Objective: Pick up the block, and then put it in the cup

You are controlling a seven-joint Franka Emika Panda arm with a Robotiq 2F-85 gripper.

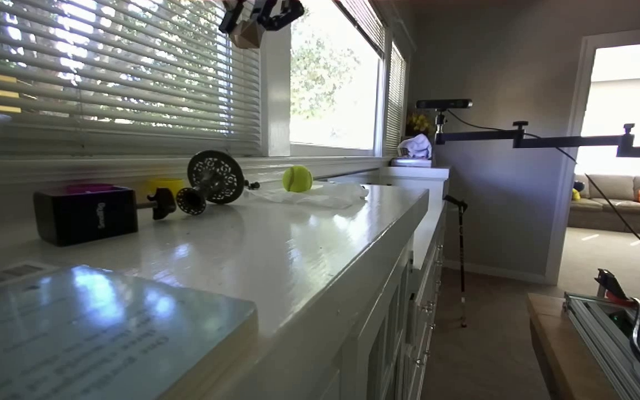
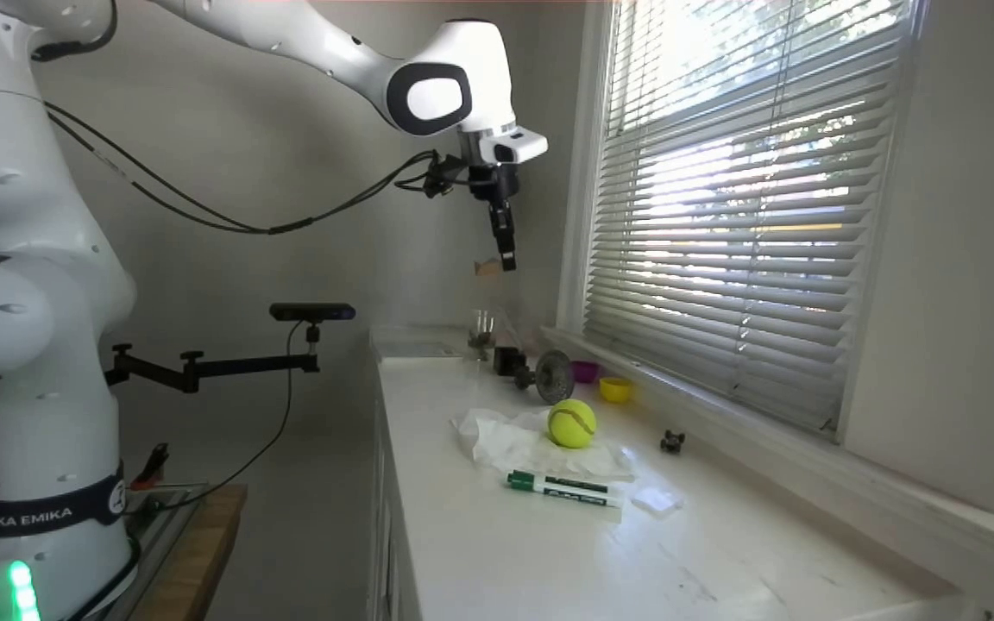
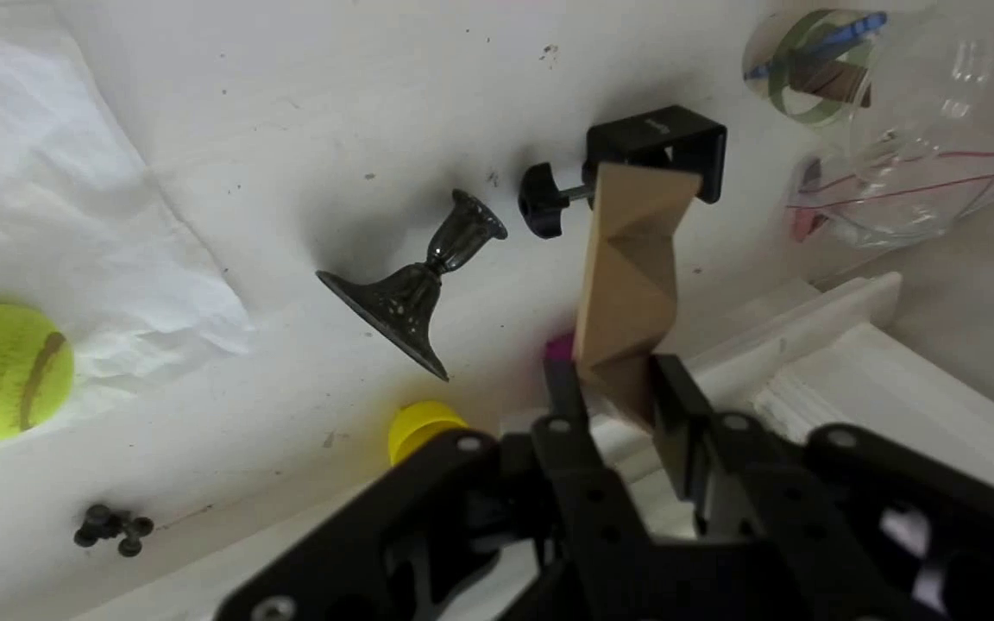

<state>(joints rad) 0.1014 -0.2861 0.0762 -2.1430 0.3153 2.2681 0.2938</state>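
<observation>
A tan wooden block (image 3: 631, 276) with notched faces is held by one end between the fingers of my gripper (image 3: 614, 373). In both exterior views the block (image 1: 246, 35) (image 2: 487, 268) hangs at my gripper (image 1: 250, 21) (image 2: 506, 259), high above the counter. Several cups stand on the counter; which one the task means is not clear. A yellow cup (image 3: 418, 427) (image 2: 615, 390) and a purple cup (image 2: 585, 372) stand by the window sill. The purple cup (image 3: 559, 348) is mostly hidden behind the block and finger in the wrist view. A clear cup (image 3: 924, 95) (image 2: 481, 324) holding thin items stands at the far end.
A black clamp (image 3: 657, 138) and a dark metal candle holder (image 3: 411, 297) lie below the block. A tennis ball (image 2: 572, 423) rests on white paper (image 2: 497, 442). Green markers (image 2: 562, 490), a small black object (image 2: 672, 442) and a book (image 1: 103, 333) lie on the counter (image 2: 506, 561).
</observation>
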